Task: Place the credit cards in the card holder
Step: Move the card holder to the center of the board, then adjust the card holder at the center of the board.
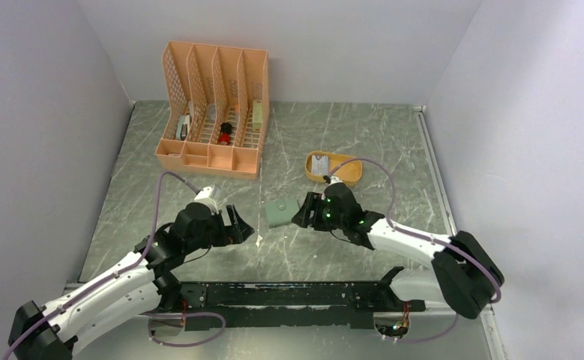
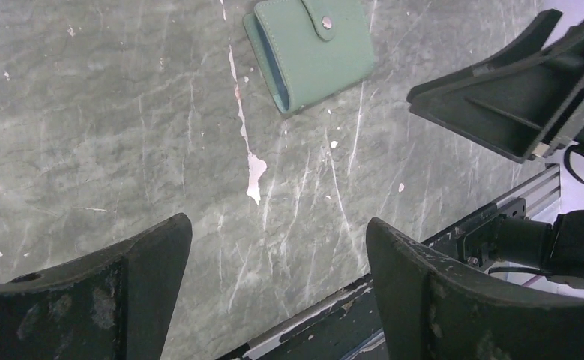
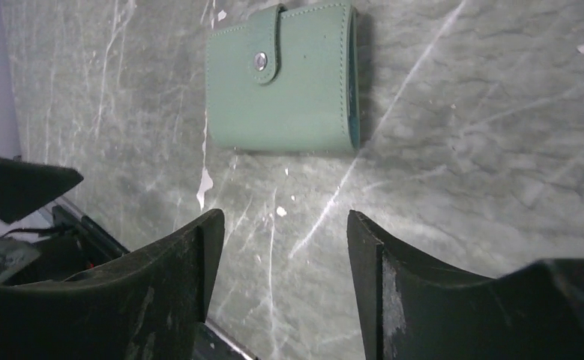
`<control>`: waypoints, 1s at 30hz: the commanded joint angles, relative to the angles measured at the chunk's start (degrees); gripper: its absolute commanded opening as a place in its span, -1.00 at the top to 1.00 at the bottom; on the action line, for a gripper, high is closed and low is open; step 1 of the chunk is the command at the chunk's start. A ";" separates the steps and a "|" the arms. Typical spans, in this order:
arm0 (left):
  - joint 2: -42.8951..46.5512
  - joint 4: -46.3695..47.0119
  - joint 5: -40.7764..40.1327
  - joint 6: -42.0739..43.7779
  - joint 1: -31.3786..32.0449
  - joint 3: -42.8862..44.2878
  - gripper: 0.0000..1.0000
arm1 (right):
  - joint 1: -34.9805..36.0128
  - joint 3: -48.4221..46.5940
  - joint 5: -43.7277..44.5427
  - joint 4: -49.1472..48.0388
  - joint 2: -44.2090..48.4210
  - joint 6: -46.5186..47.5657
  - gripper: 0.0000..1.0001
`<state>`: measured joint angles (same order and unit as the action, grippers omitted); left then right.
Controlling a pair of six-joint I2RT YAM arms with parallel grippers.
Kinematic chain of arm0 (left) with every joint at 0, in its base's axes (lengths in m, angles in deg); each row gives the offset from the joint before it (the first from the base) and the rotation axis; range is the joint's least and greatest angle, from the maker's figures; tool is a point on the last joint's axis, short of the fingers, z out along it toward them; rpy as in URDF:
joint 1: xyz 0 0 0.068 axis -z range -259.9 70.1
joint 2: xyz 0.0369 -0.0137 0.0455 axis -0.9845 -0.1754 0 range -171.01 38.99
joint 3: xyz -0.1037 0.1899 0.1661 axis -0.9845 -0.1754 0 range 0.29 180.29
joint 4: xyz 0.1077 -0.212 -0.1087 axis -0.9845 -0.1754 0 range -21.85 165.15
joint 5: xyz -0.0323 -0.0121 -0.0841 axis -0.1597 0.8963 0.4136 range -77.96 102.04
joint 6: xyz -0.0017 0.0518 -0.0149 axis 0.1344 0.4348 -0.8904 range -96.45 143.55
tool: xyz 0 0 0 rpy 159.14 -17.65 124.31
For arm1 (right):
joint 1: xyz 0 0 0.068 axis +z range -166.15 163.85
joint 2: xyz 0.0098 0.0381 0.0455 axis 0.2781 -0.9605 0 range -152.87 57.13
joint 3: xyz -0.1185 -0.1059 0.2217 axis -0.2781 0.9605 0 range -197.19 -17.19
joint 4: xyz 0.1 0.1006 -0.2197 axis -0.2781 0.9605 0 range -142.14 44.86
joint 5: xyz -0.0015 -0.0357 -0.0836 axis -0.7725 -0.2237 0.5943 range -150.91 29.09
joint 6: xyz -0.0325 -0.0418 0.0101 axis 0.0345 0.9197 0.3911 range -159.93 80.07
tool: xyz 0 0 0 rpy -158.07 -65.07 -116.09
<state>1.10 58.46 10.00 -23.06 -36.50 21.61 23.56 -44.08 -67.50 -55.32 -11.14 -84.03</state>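
Nearest the lens, both arm bases sat on the black rail (image 1: 289, 296) at the table's near edge.

Far left and back stood the peach lattice organizer (image 1: 212, 112), with odd items in its slots. None could be made out as a card from here.

The left gripper (image 2: 277, 232) hung low over the marble-patterned table (image 1: 393, 142), jaws spread wide with nothing between them. I judged it placed as the helping hand, ready to steady or pry.

Just right of it lay the card holder (image 1: 280, 213), flat on the table and folded shut, its snap tab fastened (so no sleeve was reachable yet). A bluish inner edge showed along one side.

The right gripper (image 3: 281, 225) stood just beside the holder on the other side, fingers apart and empty. It was aimed at the holder but not touching it, as far as the wrist view showed.

Two claws flanking one shut wallet suggested the step in hand was opening it, one pinning and one working the tab.

Farther right and back, the mustard oval tray (image 1: 348, 176) held a pale flat rectangle, likely one of the credit cards (image 1: 319, 166). How many lay stacked there could not be told.

The task looked barely begun.
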 commanded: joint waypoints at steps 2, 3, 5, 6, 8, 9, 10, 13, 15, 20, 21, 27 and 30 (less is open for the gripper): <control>-1.64 0.36 2.30 -1.08 0.46 0.45 -0.78 | 1.82 -4.34 8.19 -7.85 -7.65 -1.30 -0.25; -1.87 0.67 2.71 -1.03 0.46 0.21 -0.78 | 1.86 -5.09 9.46 -8.45 -9.05 -0.71 -0.25; -1.94 1.03 3.63 -1.55 0.39 -0.51 -0.76 | 1.87 -7.29 10.77 -9.23 -12.50 -0.23 -0.24; -1.91 1.24 4.01 -1.97 0.45 -0.82 -0.75 | 1.87 -8.44 11.52 -9.45 -13.95 0.29 -0.24; -1.38 1.78 5.00 -2.84 0.41 -1.92 -0.74 | 1.87 -10.51 13.09 -9.24 -16.87 0.87 -0.24; -0.93 2.01 5.36 -3.31 0.45 -2.46 -0.73 | 1.87 -11.64 14.04 -8.16 -18.38 0.83 -0.23; -0.47 2.15 5.64 -3.73 0.43 -3.04 -0.73 | 1.85 -12.64 14.79 -7.13 -19.73 0.97 -0.23; 0.63 2.09 5.95 -4.36 0.43 -3.97 -0.73 | 1.98 -13.18 14.99 -5.47 -21.85 0.32 -0.22; 1.05 1.77 5.91 -4.30 0.44 -4.01 -0.73 | 2.40 -11.40 14.65 -5.83 -21.29 -0.73 -0.22; 0.37 2.57 6.36 -3.93 0.44 -4.33 -0.73 | 5.15 -6.75 13.76 -6.54 -18.86 -3.90 -0.22; -0.01 3.21 6.61 -3.93 0.45 -4.50 -0.73 | 5.85 -5.84 13.37 -6.96 -18.53 -4.86 -0.22; -3.09 7.88 8.31 -4.54 0.46 -5.25 -0.71 | 13.47 -2.94 15.14 -8.93 -15.85 -11.22 -0.19; -4.34 8.36 8.46 -4.28 0.46 -4.76 -0.70 | 17.38 -1.96 15.97 -9.99 -14.29 -13.41 -0.19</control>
<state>-2.24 62.94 16.36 -26.93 -36.44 16.72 36.95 -47.73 -53.49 -64.76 -27.22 -92.71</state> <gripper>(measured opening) 0.855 0.598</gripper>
